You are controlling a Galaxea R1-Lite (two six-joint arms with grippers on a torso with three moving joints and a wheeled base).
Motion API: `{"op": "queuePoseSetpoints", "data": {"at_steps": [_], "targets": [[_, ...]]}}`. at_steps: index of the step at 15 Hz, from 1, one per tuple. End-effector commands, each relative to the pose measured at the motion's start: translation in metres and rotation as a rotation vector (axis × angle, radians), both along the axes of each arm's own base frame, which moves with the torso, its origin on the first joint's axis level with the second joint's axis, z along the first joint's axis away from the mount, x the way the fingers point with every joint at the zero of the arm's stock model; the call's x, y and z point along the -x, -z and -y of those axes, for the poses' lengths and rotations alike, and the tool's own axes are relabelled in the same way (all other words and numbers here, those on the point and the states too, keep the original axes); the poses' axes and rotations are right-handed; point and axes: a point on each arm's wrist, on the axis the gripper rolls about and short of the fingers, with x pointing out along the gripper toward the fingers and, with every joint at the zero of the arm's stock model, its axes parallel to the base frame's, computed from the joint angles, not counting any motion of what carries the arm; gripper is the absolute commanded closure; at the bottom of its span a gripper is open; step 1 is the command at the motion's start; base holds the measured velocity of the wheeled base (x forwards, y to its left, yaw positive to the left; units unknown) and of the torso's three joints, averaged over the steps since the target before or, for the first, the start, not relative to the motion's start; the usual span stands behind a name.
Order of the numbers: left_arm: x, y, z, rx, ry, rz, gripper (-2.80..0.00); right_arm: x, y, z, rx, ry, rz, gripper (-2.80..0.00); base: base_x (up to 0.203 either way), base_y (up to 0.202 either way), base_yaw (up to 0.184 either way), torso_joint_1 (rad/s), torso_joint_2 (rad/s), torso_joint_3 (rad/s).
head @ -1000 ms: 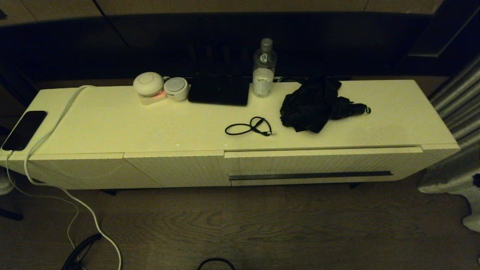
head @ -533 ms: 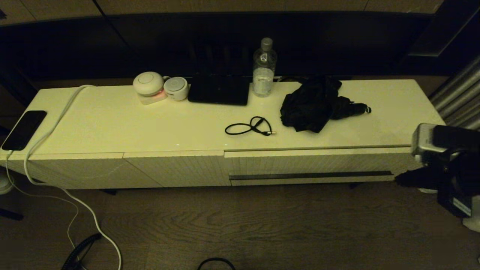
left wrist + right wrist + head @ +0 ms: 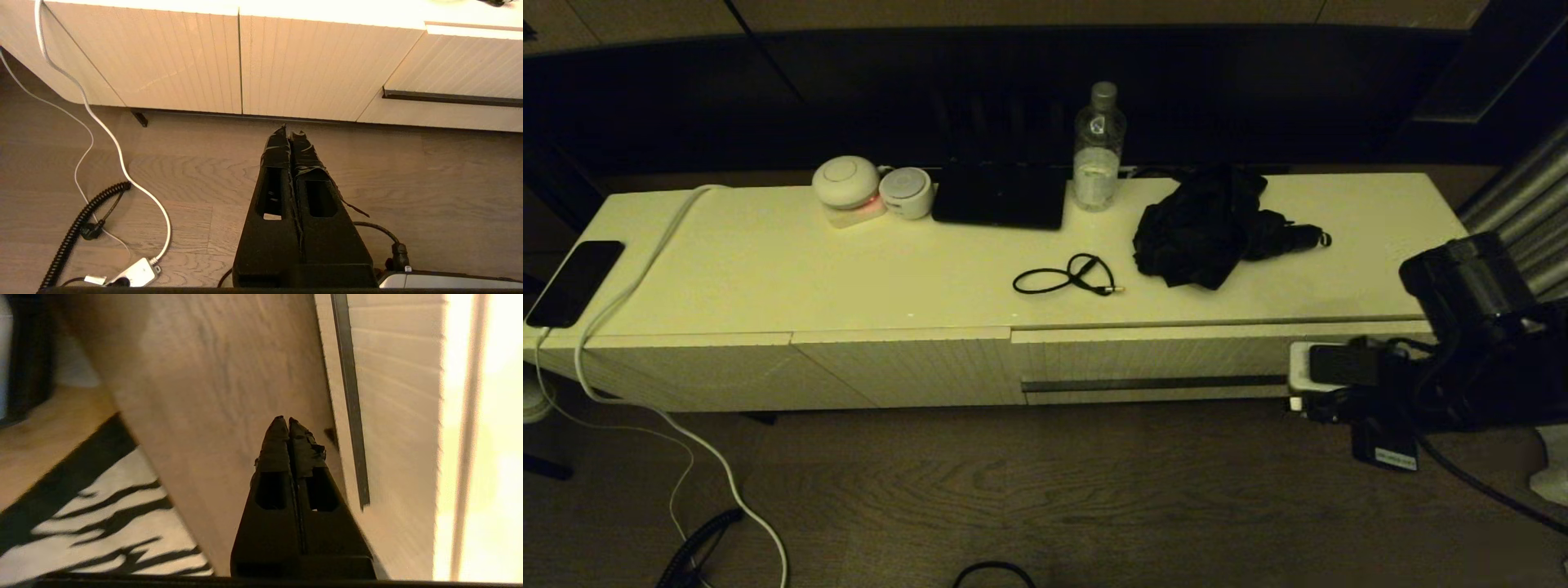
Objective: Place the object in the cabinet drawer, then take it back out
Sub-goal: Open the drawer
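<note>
The cabinet drawer (image 3: 1176,355) is shut; its ribbed cream front carries a long dark handle strip (image 3: 1152,382). My right gripper (image 3: 1311,407) is shut on nothing. It hangs low in front of the drawer's right end, fingers along the front, and the arm covers the strip's right end. The right wrist view has the gripper (image 3: 284,419) over the floor beside the handle strip (image 3: 347,396). My left gripper (image 3: 288,132) is shut and empty, parked over the floor before the handle-less panels. A black cable loop (image 3: 1066,278) and a black folded umbrella (image 3: 1209,229) lie on top; which is the object I cannot tell.
On the cabinet top are a water bottle (image 3: 1098,151), a black tablet (image 3: 1001,196), two round white devices (image 3: 847,184), a phone (image 3: 576,282) and a white cable (image 3: 645,269). Cords and a power strip (image 3: 135,273) lie on the floor. A curtain (image 3: 1527,212) hangs at right.
My right arm has come into the head view from the right and swung left and down in front of the drawer's right end. Nothing on the cabinet moved.
</note>
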Motion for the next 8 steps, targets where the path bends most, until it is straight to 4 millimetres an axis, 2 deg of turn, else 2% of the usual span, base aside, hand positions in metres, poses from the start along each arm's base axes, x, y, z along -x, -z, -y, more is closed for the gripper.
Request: {"op": "queuePoseSetpoints", "data": {"at_steps": [1, 4, 6, 8], "targets": [[0.000, 0.000, 0.000, 0.001, 0.000, 0.002, 0.00, -0.019, 0.039, -0.011, 0.012, -0.013, 0.033, 0.00, 0.000, 0.000, 0.000, 0.000, 0.00, 0.000], [0.000, 0.000, 0.000, 0.001, -0.001, 0.002, 0.00, -0.036, 0.069, -0.017, 0.047, -0.034, 0.089, 0.00, 0.000, 0.000, 0.000, 0.000, 0.00, 0.000], [0.000, 0.000, 0.000, 0.001, -0.001, 0.002, 0.00, -0.052, 0.079, -0.019, 0.059, -0.043, 0.183, 0.00, 0.000, 0.000, 0.000, 0.000, 0.00, 0.000], [0.000, 0.000, 0.000, 0.001, -0.001, 0.002, 0.00, -0.061, 0.090, -0.018, 0.082, -0.049, 0.205, 0.00, 0.000, 0.000, 0.000, 0.000, 0.00, 0.000]]}}
